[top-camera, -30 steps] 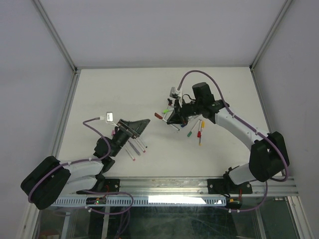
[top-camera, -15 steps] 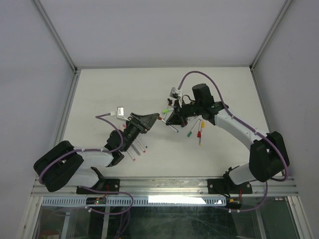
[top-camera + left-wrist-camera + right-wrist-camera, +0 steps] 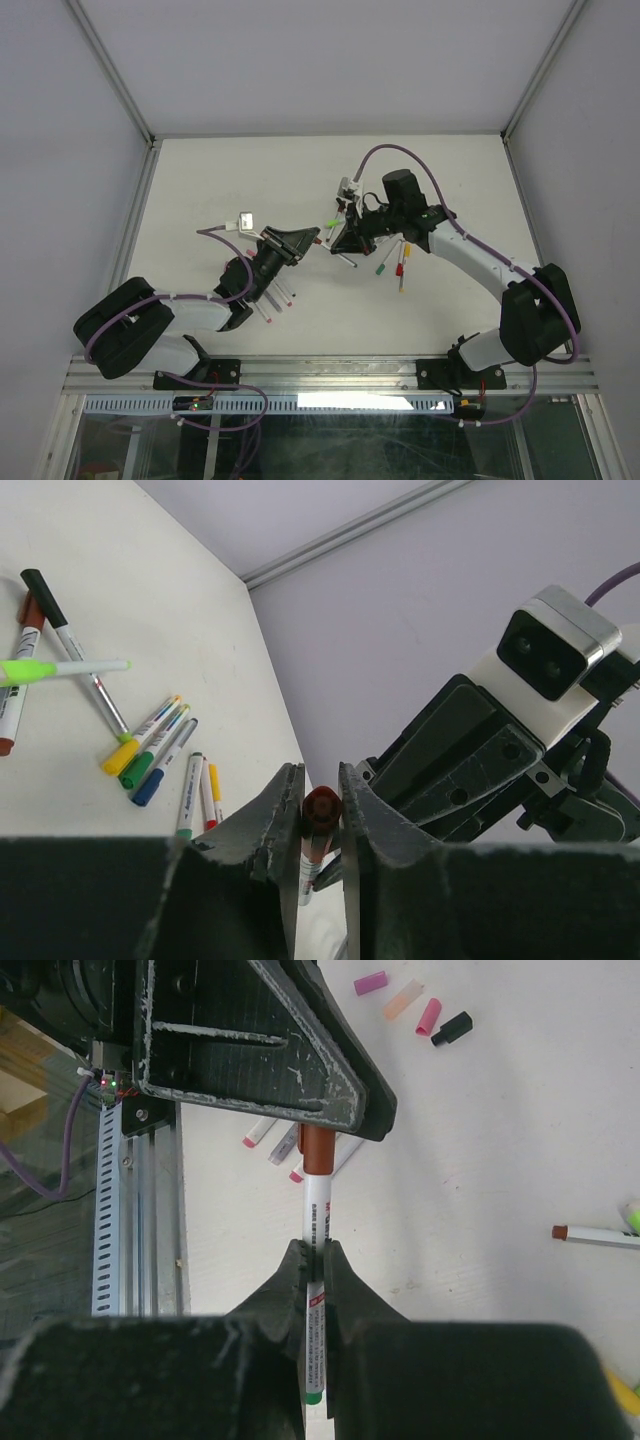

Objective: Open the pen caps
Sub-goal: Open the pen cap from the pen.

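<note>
Currently the right gripper point(image 3: 314, 1252) clamps one pen point(image 3: 316, 1212) by its barrel while the left gripper point(image 3: 318, 776) pinches its brown cap point(image 3: 322, 805), not yet off. Loose caps point(image 3: 428, 1016) lie beyond that pen, and capped pens point(image 3: 150, 752) wait near it.

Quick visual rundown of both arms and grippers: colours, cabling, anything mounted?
The left arm and right arm have white link shells and bulky black joint housings. A purple cable loops along each. The left gripper and right gripper are black wedges with scuffed, white-flecked edges. Each wrist carries a small white camera box with dark lenses.
</note>
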`<state>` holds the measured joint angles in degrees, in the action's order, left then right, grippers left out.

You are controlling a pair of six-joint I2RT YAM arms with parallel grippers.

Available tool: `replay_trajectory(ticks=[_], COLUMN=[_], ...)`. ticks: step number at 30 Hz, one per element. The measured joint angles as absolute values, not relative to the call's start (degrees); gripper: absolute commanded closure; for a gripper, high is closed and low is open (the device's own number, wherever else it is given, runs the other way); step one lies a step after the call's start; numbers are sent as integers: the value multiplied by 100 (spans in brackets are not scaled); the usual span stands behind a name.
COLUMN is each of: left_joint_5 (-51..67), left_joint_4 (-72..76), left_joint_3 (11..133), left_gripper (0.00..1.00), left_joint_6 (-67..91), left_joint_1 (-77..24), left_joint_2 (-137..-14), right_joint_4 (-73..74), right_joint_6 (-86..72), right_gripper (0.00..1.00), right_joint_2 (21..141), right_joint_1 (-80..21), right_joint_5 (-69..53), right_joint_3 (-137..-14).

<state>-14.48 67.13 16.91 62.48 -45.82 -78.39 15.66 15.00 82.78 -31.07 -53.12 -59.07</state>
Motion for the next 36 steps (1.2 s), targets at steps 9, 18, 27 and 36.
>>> replay_trajectory(ticks=[9,18,27,36], left_joint_5=[-1431,-1304,-1061,-880], left_joint_4=[6685,6744,6925,7037], left_joint_3=[1702,1651,1592,1586], left_gripper=[100,100,100,62], left_joint_6=[6173,5655,5277,5216], left_joint_1=[-4582,-4582,-4582,-4580], left_joint_2=[-7920,-7795,-7463,-7456], right_joint_4=[1514,1175,954,923], right_joint_6=[1372,902,690,696], right_gripper=[79,41,64,100], right_joint_2=[8278,8278,8281,8296], right_joint_1=[-3103,-3022,-3048,-3148], right_joint_5=[-5299,-5688,-5957,-6147], right_joint_3=[-5822,-5599,-5454,-5454])
